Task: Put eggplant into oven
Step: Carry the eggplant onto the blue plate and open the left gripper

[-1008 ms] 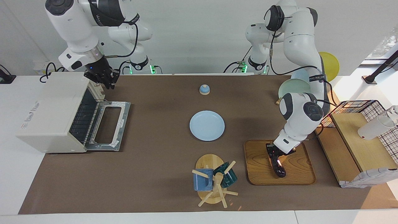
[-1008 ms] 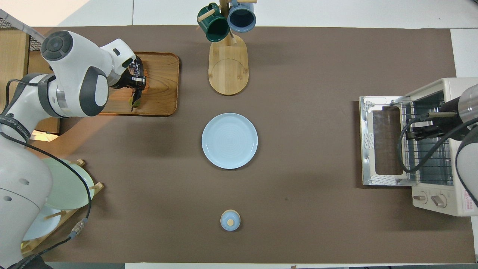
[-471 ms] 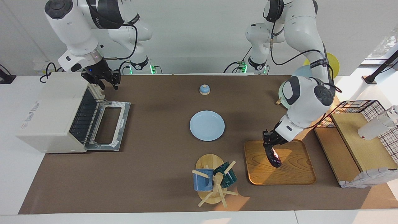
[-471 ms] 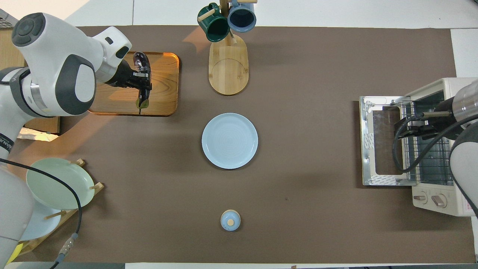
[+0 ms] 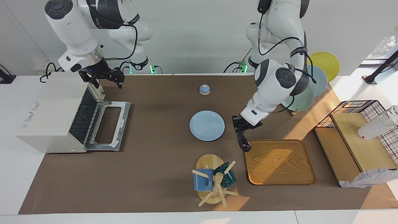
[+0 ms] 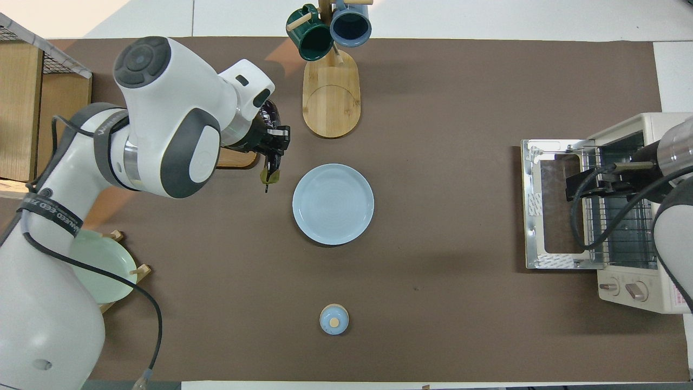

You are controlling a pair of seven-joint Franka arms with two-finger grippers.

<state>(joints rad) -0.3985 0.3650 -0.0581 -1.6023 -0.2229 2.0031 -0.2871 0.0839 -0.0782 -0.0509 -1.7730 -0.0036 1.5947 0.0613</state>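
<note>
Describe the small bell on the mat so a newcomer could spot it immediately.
Start at the round blue plate in the middle of the brown mat. Move straight toward the robots from it: the bell sits alone there on bare mat. It is a small blue dome on a tan base with a tan knob on top, much smaller than the plate.

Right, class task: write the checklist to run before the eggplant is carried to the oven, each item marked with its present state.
1. Slim glossy dark purple eggplant gripped by left gripper: ok.
2. Eggplant lifted clear of brown wooden tray: ok.
3. Cream-white toaster oven, door dropped open: ok.
4. Wire rack inside bare: cannot tell, the arm hides part.
5. Right gripper away from oven's mouth: not ok, hangs open over its front edge.
</note>
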